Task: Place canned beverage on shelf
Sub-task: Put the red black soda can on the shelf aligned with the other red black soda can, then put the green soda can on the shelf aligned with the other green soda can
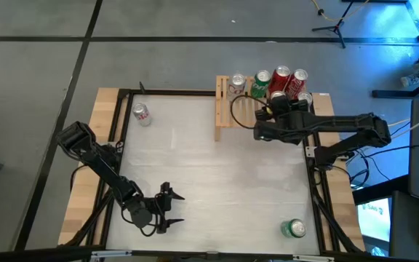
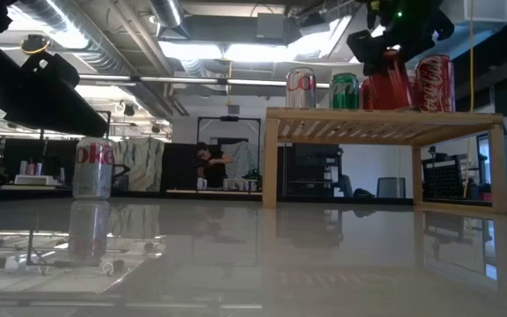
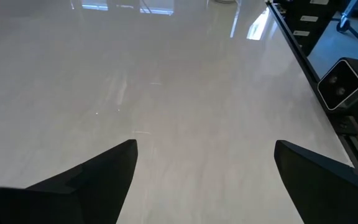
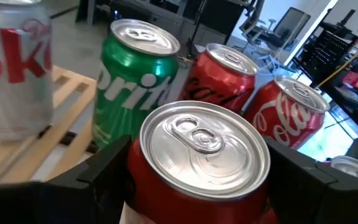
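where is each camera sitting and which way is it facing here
High view: above the table, looking straight down; both arms, shelf, left hand.
Low view: at tabletop height, looking level across; silver can, shelf with cans, right hand above.
Left wrist view: on the left arm, facing bare table; open fingers.
Right wrist view: on the right arm, facing shelf cans; hand around a red can.
Shared: the green can shows in low and right wrist views.

Wide bare surface [image 1: 209, 175] spreads across the middle — open passage between the two arms. Obstacles sit at the edges: a silver can [image 1: 142, 113] near the far left corner, a green can [image 1: 293, 228] near the right front corner. The shelf [image 1: 225, 109] at the far side is crowded — a silver, a green and red cans [image 1: 281, 76] fill its far edge, with the right pincer [image 1: 266, 110] over the slats, closed around a red can [image 4: 197, 162].
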Robot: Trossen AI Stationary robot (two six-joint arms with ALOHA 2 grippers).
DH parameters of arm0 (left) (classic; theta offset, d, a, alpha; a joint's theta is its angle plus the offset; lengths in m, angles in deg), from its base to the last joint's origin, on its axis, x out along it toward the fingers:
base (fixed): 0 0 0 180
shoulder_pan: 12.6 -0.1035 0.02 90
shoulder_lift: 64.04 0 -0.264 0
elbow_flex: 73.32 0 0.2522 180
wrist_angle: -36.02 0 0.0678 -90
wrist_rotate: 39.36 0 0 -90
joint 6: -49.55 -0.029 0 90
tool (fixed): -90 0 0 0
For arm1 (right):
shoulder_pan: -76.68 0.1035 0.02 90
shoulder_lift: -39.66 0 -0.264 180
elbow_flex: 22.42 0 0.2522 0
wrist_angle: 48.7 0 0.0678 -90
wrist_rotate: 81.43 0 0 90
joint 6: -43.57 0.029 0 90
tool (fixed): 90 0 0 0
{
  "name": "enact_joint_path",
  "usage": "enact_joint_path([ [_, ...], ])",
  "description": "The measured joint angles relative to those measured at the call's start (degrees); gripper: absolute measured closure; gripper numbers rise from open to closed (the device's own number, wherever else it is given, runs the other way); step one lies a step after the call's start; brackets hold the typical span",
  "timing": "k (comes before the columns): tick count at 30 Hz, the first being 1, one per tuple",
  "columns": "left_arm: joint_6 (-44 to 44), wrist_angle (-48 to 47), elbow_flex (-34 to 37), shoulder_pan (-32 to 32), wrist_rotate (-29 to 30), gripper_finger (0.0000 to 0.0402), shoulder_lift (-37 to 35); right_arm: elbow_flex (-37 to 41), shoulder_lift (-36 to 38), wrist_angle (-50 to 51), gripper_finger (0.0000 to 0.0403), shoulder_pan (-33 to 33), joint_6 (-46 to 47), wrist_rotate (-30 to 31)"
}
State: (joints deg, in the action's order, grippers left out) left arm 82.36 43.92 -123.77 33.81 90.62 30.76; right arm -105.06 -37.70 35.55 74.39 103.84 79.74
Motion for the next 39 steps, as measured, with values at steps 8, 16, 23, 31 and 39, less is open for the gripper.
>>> enact_joint_path([
  [8, 0.0, 0.1, 0.0, 0.0, 0.0, 0.0034, 0.0, 0.0, 0.0, -3.3, 0.0113, 0.0, -0.5, 1.3],
  [16, 0.0, 1.2, 0.0, 0.0, 0.0, 0.0034, 0.0, 0.0, -0.7, -3.6, 0.0102, -2.0, -0.6, -0.2],
  [23, -0.2, 1.3, 0.0, 0.0, 0.0, 0.0034, 0.0, -0.1, -1.2, -3.4, 0.0024, -1.9, -0.8, 2.1],
  [31, -0.3, 1.5, 0.0, 0.0, 0.0, 0.0034, 0.0, -0.7, -1.2, -2.7, 0.0013, -1.9, -4.2, 1.2],
  [39, -0.4, 1.5, 0.0, 0.0, 0.0, 0.0034, 0.0, -8.7, -1.2, -1.4, 0.0012, -1.6, -15.8, -6.7],
])
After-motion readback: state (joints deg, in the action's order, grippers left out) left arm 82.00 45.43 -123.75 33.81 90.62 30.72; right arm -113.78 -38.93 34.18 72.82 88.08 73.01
